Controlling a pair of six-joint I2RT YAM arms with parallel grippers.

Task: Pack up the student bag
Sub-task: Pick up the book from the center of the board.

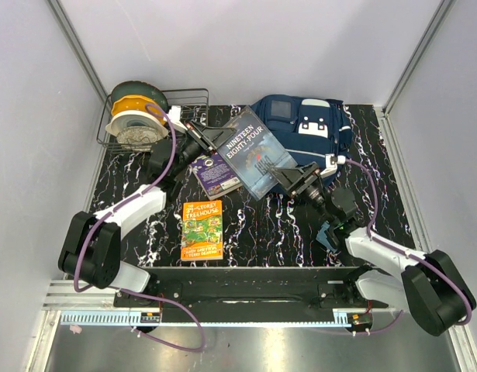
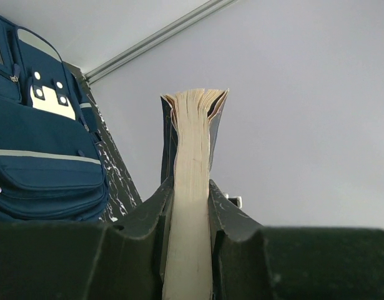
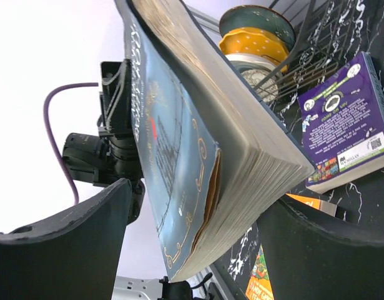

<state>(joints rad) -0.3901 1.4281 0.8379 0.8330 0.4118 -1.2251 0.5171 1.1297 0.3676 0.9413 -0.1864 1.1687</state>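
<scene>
Left wrist — student bag (image 2: 42, 156) left of the fingers (image 2: 138, 225) — book (image 2: 192, 206) between.

purple book (image 1: 213, 175) partly hidden behind blue book (image 1: 254, 151); student bag (image 2: 42, 162) cropped at left edge

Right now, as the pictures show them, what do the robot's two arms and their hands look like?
The left arm and right arm match: white rounded shells on the links, bulky black joints. A purple cable loops along each one. The left hand and right hand are black, each with two broad, matte dark fingers. A small teal part sits near the left wrist.
</scene>
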